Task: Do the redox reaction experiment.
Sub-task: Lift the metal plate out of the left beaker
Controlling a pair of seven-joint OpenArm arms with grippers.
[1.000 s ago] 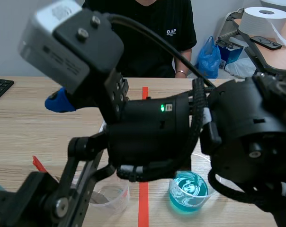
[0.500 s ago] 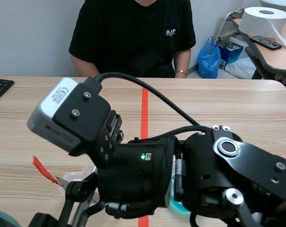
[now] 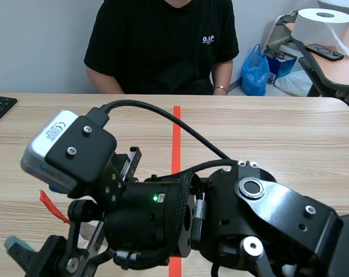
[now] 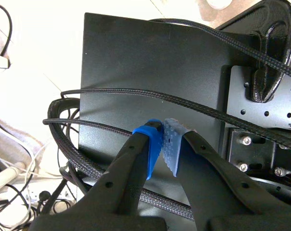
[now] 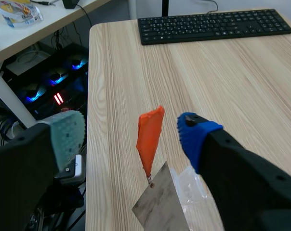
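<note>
My right arm (image 3: 238, 225) comes in from the right and fills the front of the scene view, its wrist camera (image 3: 67, 150) at the left. My right gripper (image 5: 131, 137) is open over the wooden table, one grey-green pad (image 5: 66, 137) and one blue pad (image 5: 196, 137) wide apart. Between the fingers lies a thin grey metal sheet (image 5: 160, 207) beside a bit of clear plastic (image 5: 191, 180), with a curled orange-red strip fixed to the sheet's end just ahead. My left gripper (image 4: 164, 144) is shut on nothing, off the table, above a black base plate (image 4: 150, 72) and cables.
A person in a black shirt (image 3: 163, 46) sits across the table. A black keyboard (image 5: 213, 26) lies far ahead of the right gripper. The table's side edge (image 5: 90, 120) runs close by the grey-green pad, with computer gear on the floor beyond.
My right arm has swung down and to the left across the scene view. It now hides the cup of blue liquid and the clear cup seen at the table's front before.
</note>
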